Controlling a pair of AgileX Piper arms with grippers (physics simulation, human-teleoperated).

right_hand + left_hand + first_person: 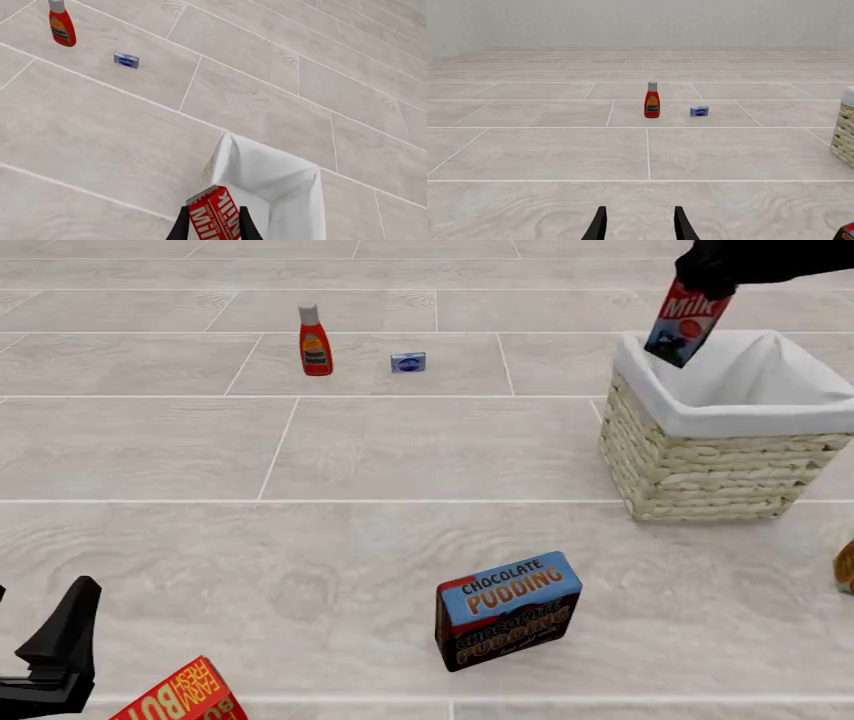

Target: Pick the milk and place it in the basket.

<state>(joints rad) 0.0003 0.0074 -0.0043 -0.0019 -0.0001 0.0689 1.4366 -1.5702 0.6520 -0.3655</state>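
Nearest the front camera: a flat red-and-yellow box (pixel 180 698), printed card, cut off by the lower edge, lying close beside the left pincer (pixel 60 645). Left pincer: matte black, tapered fingers; in its own wrist view the two tips stand apart with nothing between them, low over the surface (pixel 400 460).

Surface: pale grey-beige stone-look tile with faint wood-like graining and thin white grout lines.

Chocolate pudding box (pixel 509 610): rectangular carton, blue top band over black, standing tilted near the front centre, well apart from the other items.

Basket (pixel 701 465): square, cream woven wicker in coarse horizontal courses, smooth white cloth lining folded over the rim; stands at the right.

Milk (pixel 686 324): small tall red carton, white lettering, dark blue lower end, held in the air tilted, its lower end over the basket's far left rim and not touching it. Right pincer (pixel 213 225): black, fingers closed narrowly on both sides of the carton; in the right wrist view the carton hangs above the white lining.

Ketchup bottle (pixel 314 340): red plastic, grey-white cap, yellow label, upright at the far left. Small blue box (pixel 408 362): low, rectangular, white-marked, just beside the bottle, apart from it.

Orange-brown object (pixel 845 567): only a sliver at the right edge, kind not discernible.
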